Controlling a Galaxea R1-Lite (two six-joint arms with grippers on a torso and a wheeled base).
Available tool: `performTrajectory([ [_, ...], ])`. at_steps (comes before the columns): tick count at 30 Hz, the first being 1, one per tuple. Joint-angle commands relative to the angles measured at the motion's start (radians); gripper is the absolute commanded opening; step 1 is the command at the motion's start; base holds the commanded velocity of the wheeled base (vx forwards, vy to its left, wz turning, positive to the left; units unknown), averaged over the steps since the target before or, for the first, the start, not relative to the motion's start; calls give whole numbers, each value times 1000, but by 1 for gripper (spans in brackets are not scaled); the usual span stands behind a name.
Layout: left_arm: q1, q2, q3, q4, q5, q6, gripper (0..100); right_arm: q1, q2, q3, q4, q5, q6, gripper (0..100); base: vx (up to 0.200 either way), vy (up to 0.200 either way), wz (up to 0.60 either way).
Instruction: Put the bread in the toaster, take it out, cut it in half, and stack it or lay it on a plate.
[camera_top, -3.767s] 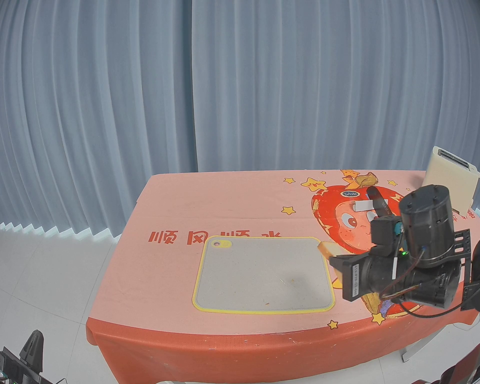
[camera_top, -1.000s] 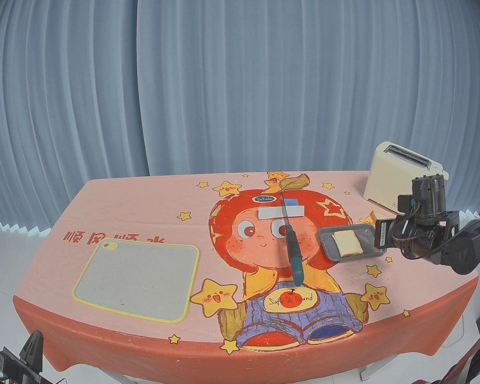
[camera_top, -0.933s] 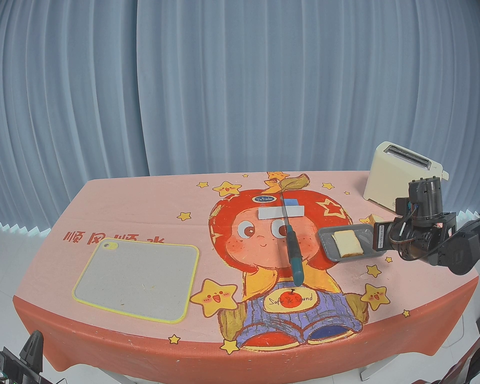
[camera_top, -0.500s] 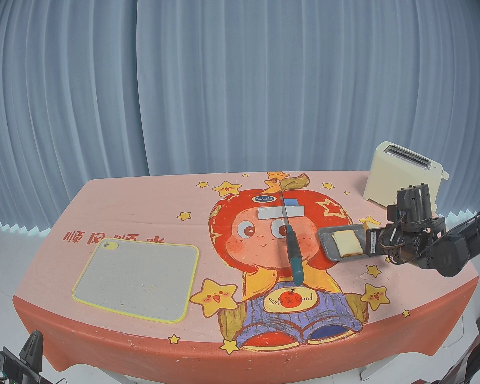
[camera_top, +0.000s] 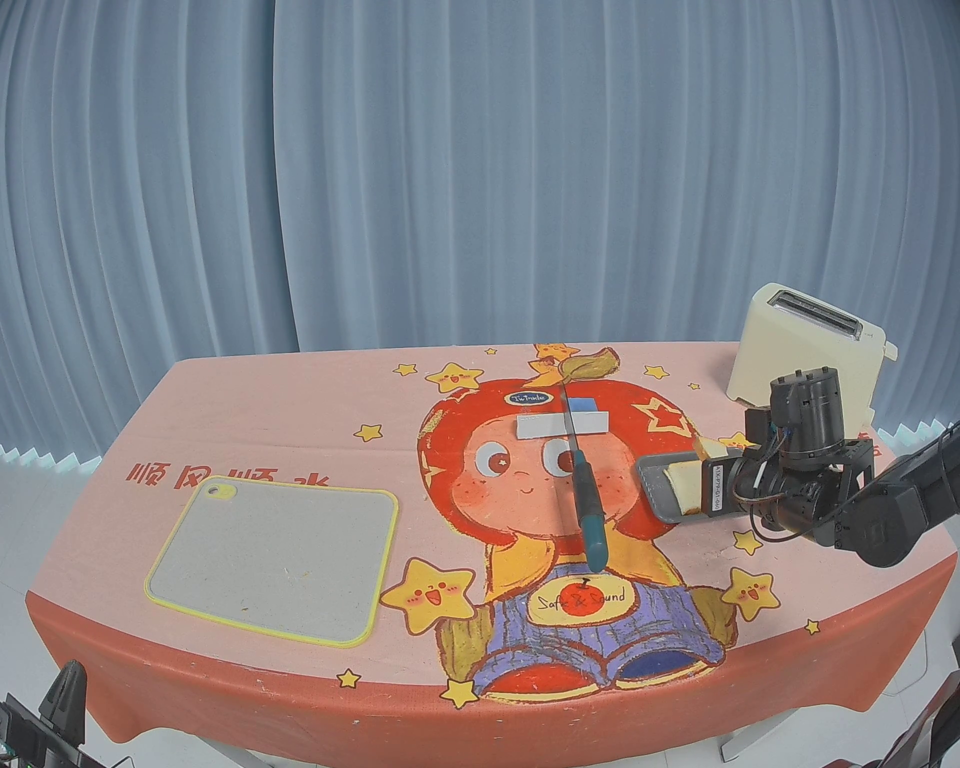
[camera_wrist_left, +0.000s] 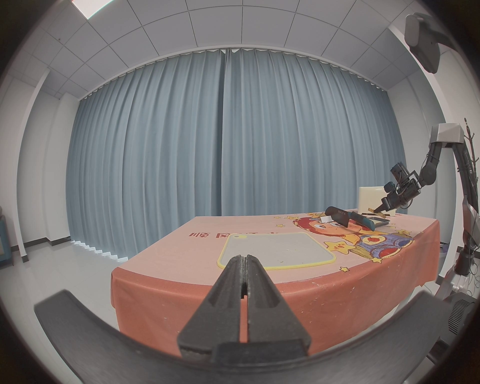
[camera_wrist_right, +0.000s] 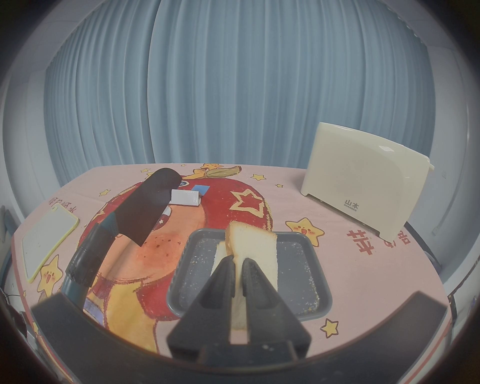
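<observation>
Step in hand: laying the cut bread on the grey tray with the other piece. Right gripper is clamped on the bread slice, which stands edge-up over the grey tray — toaster just beyond. Next: lower it onto the piece on the tray, let go. Left gripper — fingers together, off the table.

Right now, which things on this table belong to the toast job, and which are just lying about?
Job: bread, held in the right gripper; toaster; knife; cutting board; grey tray.
Lying about: white block and blue piece by the knife blade.
</observation>
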Motion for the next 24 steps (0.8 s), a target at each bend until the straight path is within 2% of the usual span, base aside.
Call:
performTrajectory([
  [1,0,-16,18,1,0,0,0,19,24,-25,1,-6,0,0,0,0,0],
  [24,0,-16,18,-1,0,0,0,37,87,-34,-7,-11,1,0,0,0,0],
])
